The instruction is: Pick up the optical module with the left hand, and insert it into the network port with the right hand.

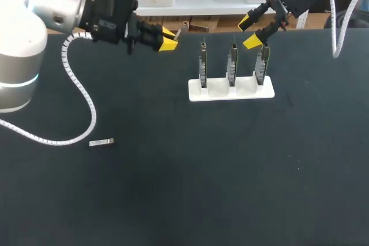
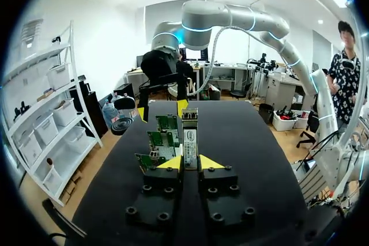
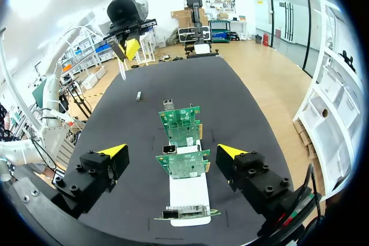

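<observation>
The left gripper (image 2: pixel 190 162) is pinching the slim silver metal optical module (image 2: pixel 189 136), seemingly by its tail, so the wide-spread right gripper (image 1: pixel 249 31) should be taking its free end squarely.

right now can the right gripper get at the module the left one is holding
Probably yes: the right gripper is open, the optical module sticks out past the left gripper, and only the upright cards stand near the path.
</observation>
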You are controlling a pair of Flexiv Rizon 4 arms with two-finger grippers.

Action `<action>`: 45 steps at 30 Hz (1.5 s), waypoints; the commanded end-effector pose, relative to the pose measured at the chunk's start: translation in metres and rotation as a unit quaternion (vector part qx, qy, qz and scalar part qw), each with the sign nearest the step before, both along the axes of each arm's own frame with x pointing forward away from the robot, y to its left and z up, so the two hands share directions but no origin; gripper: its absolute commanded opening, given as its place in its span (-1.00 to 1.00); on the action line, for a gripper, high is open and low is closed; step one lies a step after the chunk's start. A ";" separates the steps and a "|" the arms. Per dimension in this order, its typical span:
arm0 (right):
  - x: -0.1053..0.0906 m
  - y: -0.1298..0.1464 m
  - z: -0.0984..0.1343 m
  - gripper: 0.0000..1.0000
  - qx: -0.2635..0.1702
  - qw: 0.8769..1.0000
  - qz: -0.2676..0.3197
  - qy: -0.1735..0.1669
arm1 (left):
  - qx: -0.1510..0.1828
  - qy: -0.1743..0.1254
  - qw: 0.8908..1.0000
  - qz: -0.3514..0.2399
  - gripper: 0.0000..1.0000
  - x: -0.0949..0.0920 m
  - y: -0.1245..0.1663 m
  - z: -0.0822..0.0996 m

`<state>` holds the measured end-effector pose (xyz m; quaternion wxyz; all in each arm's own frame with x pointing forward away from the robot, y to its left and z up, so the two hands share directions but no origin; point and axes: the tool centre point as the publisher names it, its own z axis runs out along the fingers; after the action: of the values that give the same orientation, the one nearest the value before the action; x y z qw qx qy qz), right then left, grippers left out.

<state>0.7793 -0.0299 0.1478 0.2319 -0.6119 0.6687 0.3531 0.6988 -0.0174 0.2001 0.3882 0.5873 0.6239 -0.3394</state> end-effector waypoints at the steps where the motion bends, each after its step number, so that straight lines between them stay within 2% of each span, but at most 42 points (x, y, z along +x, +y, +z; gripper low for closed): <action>1: -0.002 0.000 0.000 1.00 0.000 1.000 -0.002 -0.002 | -0.001 0.012 1.000 0.010 -1.00 -0.002 0.009 -0.007; 4: -0.002 0.000 0.000 1.00 0.000 1.000 -0.002 -0.002 | -0.018 0.019 1.000 0.015 -1.00 -0.002 0.005 -0.005; 8: -0.002 0.000 0.000 1.00 0.000 1.000 -0.002 -0.002 | -0.047 0.011 0.999 0.002 -1.00 0.003 -0.017 0.006; 12: -0.002 0.000 0.000 1.00 0.000 1.000 -0.002 -0.002 | -0.081 0.021 0.996 -0.015 -1.00 0.010 -0.040 0.017; 17: -0.002 0.000 0.000 1.00 0.000 1.000 -0.002 -0.002 | -0.080 0.020 0.996 -0.029 -1.00 0.015 -0.059 0.024; 23: -0.002 0.000 0.000 1.00 0.000 1.000 -0.002 -0.002 | -0.097 0.040 0.994 -0.036 -1.00 0.019 -0.071 0.022; 26: -0.002 0.000 0.000 1.00 0.000 1.000 -0.002 -0.002 | -0.109 0.059 0.992 -0.036 -1.00 0.018 -0.076 0.021; 32: -0.002 0.000 0.000 1.00 0.000 1.000 -0.002 -0.002 | -0.115 0.059 0.991 -0.044 -1.00 0.018 -0.086 0.023; 45: -0.002 0.000 0.000 1.00 0.000 1.000 -0.002 -0.002 | -0.115 0.059 0.991 -0.044 -1.00 0.018 -0.086 0.023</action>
<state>0.7793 -0.0299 0.1478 0.2319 -0.6119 0.6687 0.3531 0.7156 -0.1034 0.2239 0.3999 0.5445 0.5771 -0.4589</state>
